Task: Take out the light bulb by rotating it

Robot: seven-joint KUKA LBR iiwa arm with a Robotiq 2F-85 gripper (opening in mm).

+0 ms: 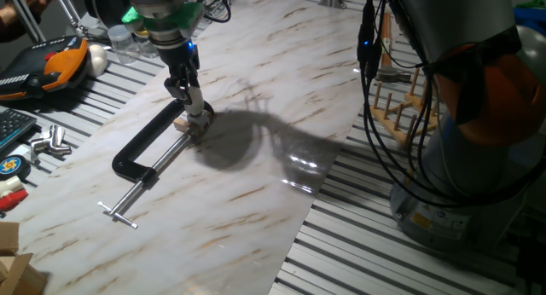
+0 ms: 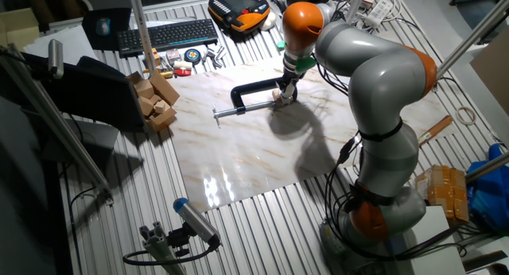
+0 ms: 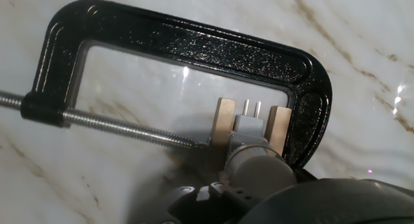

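The light bulb (image 3: 260, 169) shows in the hand view as a pale grey body with a grey base (image 3: 249, 125) and two small pins. It sits between the tan sides of a wooden block (image 3: 224, 123). A black C-clamp (image 3: 194, 46) holds that block on the marble board. In one fixed view my gripper (image 1: 198, 116) points down onto the block (image 1: 182, 124) at the clamp's (image 1: 145, 148) jaw end, fingers close together around the bulb. The other fixed view shows the gripper (image 2: 284, 95) at the same spot beside the clamp (image 2: 250, 87). The fingertips themselves are hidden in the hand view.
The clamp's long screw (image 1: 141, 188) runs toward the board's near-left edge. Left of the board lie an orange-black device (image 1: 60, 60), a white egg-like thing (image 1: 98, 58) and small tools. A wooden peg rack (image 1: 401, 107) stands at the right. A keyboard (image 2: 167, 32) and stacked wood blocks (image 2: 155, 100) lie off the board.
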